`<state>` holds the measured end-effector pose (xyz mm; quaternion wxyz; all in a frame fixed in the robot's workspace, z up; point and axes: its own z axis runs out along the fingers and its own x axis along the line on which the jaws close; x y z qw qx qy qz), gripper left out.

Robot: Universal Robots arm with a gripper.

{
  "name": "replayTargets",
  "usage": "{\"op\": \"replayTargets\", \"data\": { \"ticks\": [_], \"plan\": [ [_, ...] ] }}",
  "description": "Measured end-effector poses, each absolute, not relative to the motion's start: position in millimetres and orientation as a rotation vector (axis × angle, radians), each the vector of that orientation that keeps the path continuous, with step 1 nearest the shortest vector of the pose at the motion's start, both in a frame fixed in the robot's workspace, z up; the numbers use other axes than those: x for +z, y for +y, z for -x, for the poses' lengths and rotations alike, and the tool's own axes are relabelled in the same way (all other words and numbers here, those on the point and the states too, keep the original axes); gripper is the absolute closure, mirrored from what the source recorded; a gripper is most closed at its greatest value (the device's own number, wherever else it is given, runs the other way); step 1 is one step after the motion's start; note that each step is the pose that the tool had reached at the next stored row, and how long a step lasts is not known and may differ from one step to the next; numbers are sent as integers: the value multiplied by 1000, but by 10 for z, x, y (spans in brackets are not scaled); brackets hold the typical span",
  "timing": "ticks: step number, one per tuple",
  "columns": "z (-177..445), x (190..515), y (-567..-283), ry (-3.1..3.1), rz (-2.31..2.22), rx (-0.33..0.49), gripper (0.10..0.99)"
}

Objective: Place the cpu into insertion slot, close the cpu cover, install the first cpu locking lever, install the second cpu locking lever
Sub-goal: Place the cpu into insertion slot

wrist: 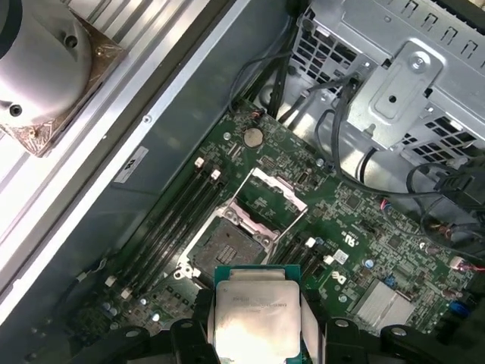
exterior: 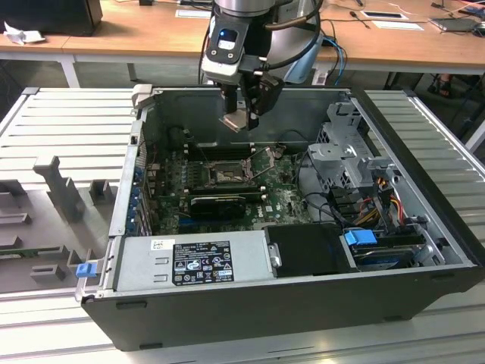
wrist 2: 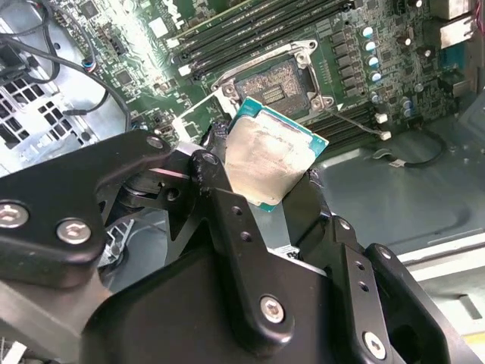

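Grey-tan metal: the cpu point(exterior: 235, 121) is pinched between the gripper point(exterior: 241, 115) fingers, over the open computer case point(exterior: 250, 318).
In the exterior view we see the chip tilted in the air, at about twelve o'clock from the bare insertion slot point(exterior: 226, 176) and apart from it. The cpu cover point(wrist: 280, 191) stands swung open beside the socket. The case lies on a ribbed grey metal table point(exterior: 68, 114), with grey fixture blocks point(exterior: 61, 189) at nine o'clock and wooden desks point(exterior: 151, 30) at twelve.
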<state>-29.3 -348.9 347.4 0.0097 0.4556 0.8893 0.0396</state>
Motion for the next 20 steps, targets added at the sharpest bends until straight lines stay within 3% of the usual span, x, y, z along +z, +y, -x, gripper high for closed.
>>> {"op": "replayTargets", "data": {
  "ticks": [20],
  "plan": [
    [294,3459,-3489,2639,-1652,121,549]
  ]
}}
